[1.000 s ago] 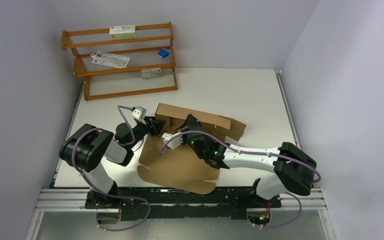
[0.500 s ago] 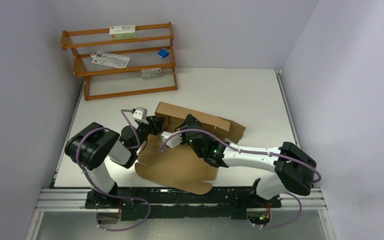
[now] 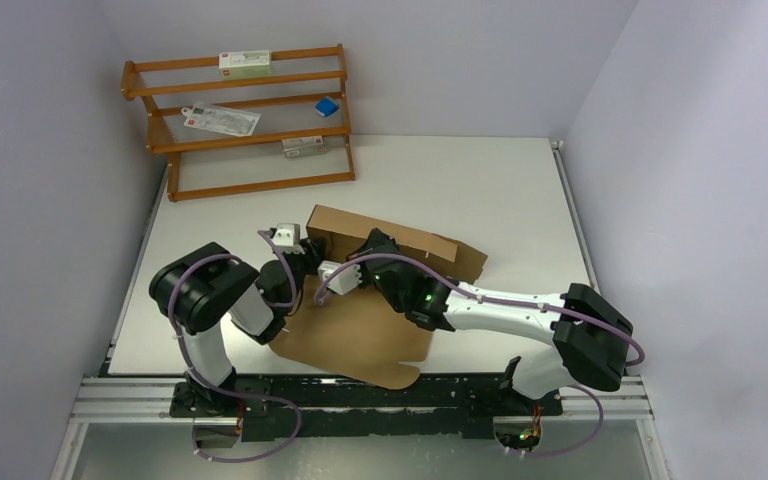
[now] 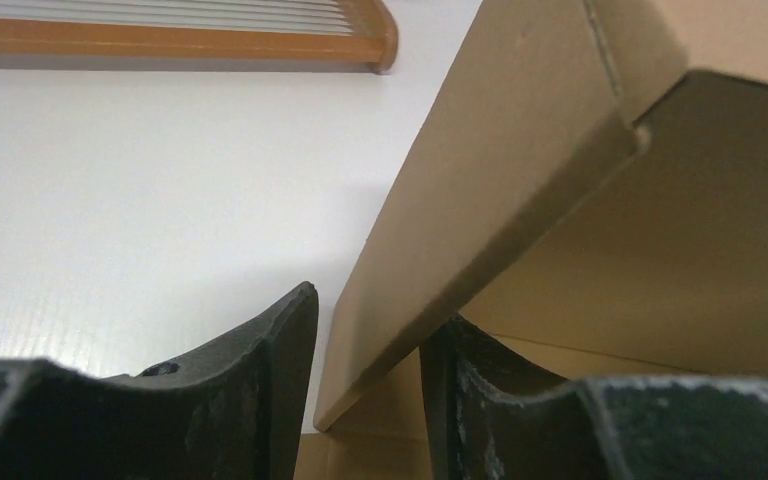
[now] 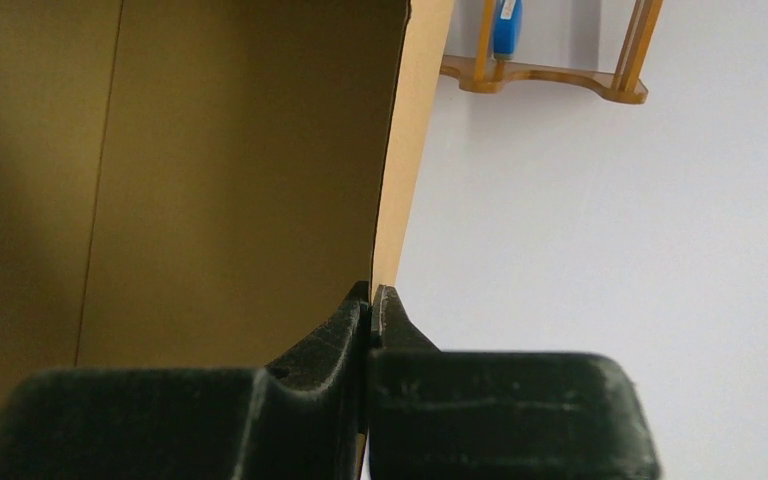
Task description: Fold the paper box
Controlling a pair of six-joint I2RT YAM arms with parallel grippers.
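Observation:
The paper box (image 3: 360, 325) is plain brown cardboard, a flat sheet lying mid-table with its far wall (image 3: 390, 232) raised. My left gripper (image 3: 307, 256) is at the box's left corner. In the left wrist view my left gripper (image 4: 372, 310) is open, with the box's side wall (image 4: 500, 190) between its fingers (image 4: 260, 390) and a thin gap on the left. My right gripper (image 3: 372, 252) reaches over the sheet to the raised wall. In the right wrist view my right gripper (image 5: 371, 293) is shut on the edge of a standing panel (image 5: 405, 170).
A wooden rack (image 3: 245, 125) stands at the back left, holding small white cartons (image 3: 245, 63) and a blue item (image 3: 327, 106). Its foot shows in the left wrist view (image 4: 190, 40). Walls close in on the left, back and right. White table (image 3: 480, 185) lies behind the box.
My left arm has turned a little, its gripper still at the box's left corner. The flat sheet has slid slightly left. My right gripper has kept its hold.

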